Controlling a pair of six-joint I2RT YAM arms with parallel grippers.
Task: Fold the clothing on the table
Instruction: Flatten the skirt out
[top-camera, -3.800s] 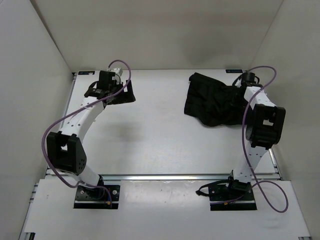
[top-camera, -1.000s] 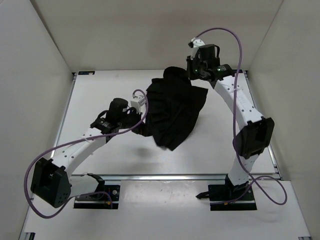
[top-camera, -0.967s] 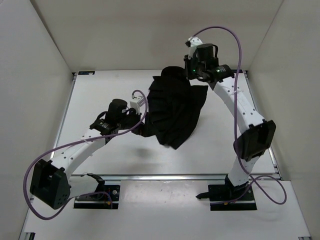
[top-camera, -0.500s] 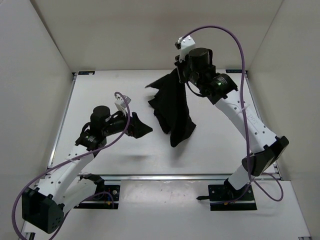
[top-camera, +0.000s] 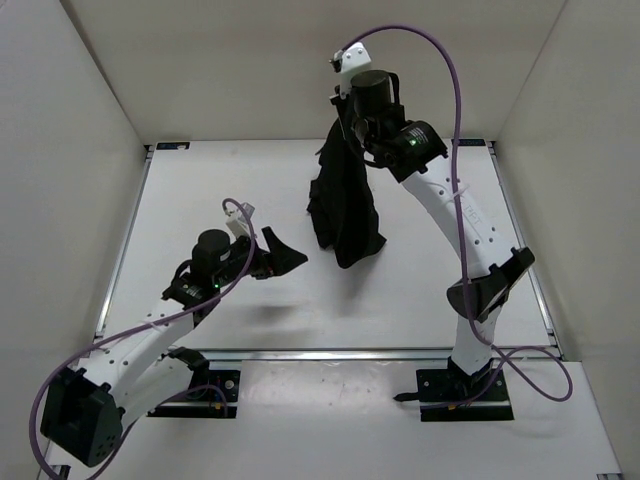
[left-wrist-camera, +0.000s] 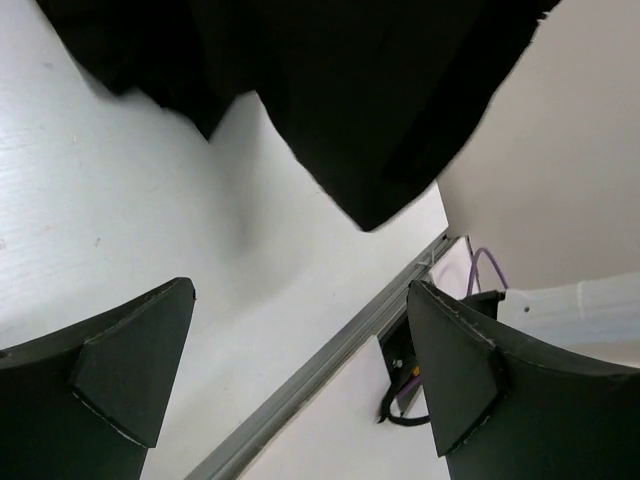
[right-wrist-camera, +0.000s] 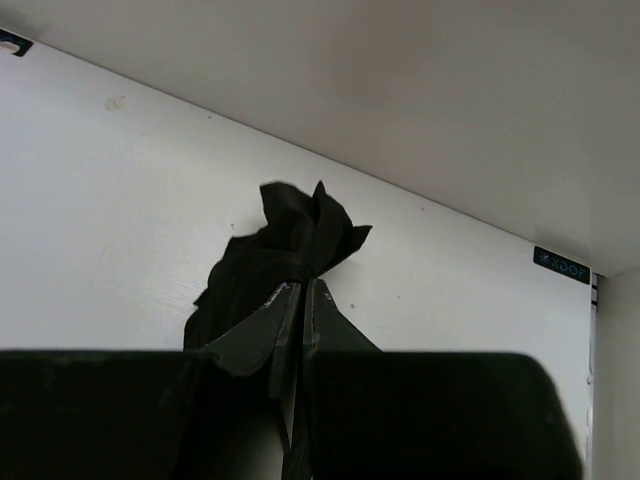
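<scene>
Nearest the arm bases, the left gripper (top-camera: 277, 255) hangs over the near-left part of the large flat white tabletop (top-camera: 200, 180), its two black fingers spread as wide as they go, with nothing between them. In the left wrist view the left gripper (left-wrist-camera: 300, 300) has only bare white tabletop (left-wrist-camera: 100, 200) in its gap. It touches neither the table nor the fabric. A thin metal edge rail (left-wrist-camera: 300, 385) runs along the table's near edge, on the arm-base side of its fingertips.

Past it, near the middle of the table, the soft black fabric garment (top-camera: 345, 205) hangs in a narrow, bunched column and casts a soft shadow on the white surface. From the left wrist, the garment (left-wrist-camera: 350, 100) fills the top of the view, its ragged lower edge ending in a point. Whether that point brushes the table cannot be told.

Higher and further back, the right gripper (top-camera: 348, 125) is clamped tight on the garment's top end, holding it up above the far half of the table. In the right wrist view the right gripper (right-wrist-camera: 301, 290) has its fingers pressed together on a crumpled tuft of the garment (right-wrist-camera: 290, 235), with the tabletop (right-wrist-camera: 100, 170) far below. A purple cable (top-camera: 450, 75) loops above the right arm.

At the far edge, a small blue corner mark (right-wrist-camera: 560, 266) carries pale lettering too small to read.
</scene>
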